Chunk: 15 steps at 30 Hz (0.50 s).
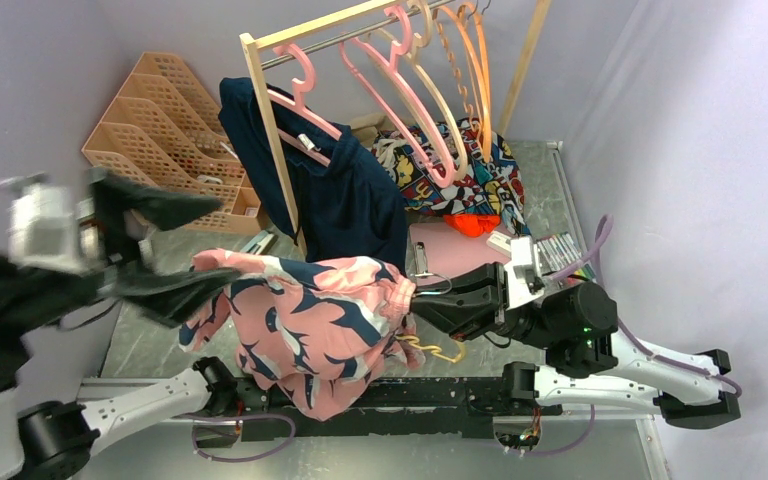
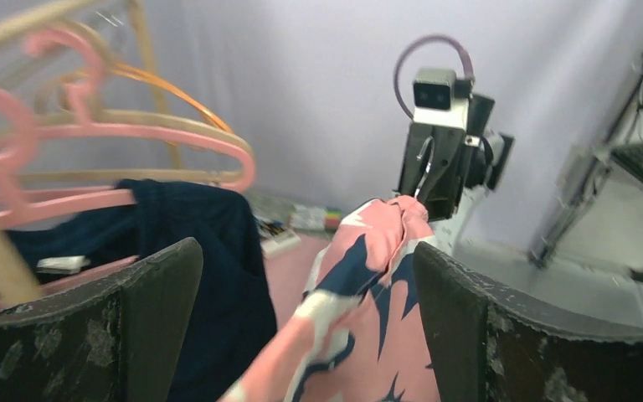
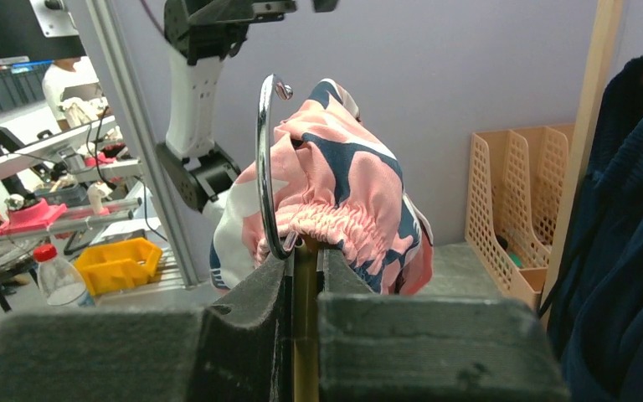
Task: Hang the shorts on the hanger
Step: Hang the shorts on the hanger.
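Salmon-pink shorts (image 1: 310, 320) hang mid-frame in the top view, long axis left to right, between left gripper (image 1: 175, 248) and right gripper (image 1: 430, 300); the left wrist view shows jaws wide, cloth just ahead; the right wrist view shows jaws clamped on the hanger (image 3: 305, 268)

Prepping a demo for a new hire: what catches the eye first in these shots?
The salmon-pink shorts hang bunched front centre over the hanger, whose neck the right gripper pinches with jaws shut. The left gripper hangs beside them at left, jaws wide open and empty. Behind, a navy garment drapes on the wooden rack.
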Tool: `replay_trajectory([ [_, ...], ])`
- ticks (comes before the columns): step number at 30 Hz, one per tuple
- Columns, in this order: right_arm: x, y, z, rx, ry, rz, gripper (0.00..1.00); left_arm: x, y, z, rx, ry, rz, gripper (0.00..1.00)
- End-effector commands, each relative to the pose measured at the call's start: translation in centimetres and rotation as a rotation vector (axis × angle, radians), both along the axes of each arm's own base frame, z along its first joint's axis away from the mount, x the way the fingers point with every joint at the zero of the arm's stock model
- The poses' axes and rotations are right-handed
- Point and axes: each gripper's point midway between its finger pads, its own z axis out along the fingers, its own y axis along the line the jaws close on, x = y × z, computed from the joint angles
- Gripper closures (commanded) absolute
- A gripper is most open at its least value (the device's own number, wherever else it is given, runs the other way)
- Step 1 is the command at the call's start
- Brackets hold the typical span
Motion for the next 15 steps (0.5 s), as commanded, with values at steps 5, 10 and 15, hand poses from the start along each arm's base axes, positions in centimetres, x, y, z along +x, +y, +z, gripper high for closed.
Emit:
replay_trajectory([
  [5,0.1,-0.1,1.3,0.054,-0.013,-0.006,1.00,1.1,-9.0,-4.2,0.216,0.050,-0.339,0.01],
  [10,0.4,0.1,0.6,0.029,-0.011,-0.025,1.00,1.8,-10.8,-7.8,0.321,0.103,-0.404,0.01],
  [15,0.8,0.2,-0.3,0.000,0.000,-0.041,1.00,1.6,-10.4,-9.1,0.347,0.101,-0.405,0.01],
])
